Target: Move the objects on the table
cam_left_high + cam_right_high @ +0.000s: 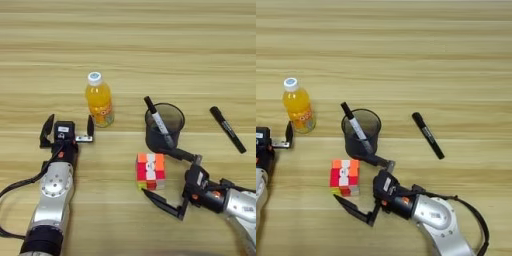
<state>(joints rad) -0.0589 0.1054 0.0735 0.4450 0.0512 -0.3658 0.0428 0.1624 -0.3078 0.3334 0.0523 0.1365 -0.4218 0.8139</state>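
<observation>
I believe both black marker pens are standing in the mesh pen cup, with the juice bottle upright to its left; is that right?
Not quite: only one marker pen stands in the pen cup. The other marker pen lies flat on the table to the cup's right, as the left eye view shows. The juice bottle is upright to the cup's left.

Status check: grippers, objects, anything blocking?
Left gripper open, beside the juice bottle. Right gripper open, beside the puzzle cube, not gripping. One marker in the pen cup, another marker lying on the table. Nothing blocking.
</observation>
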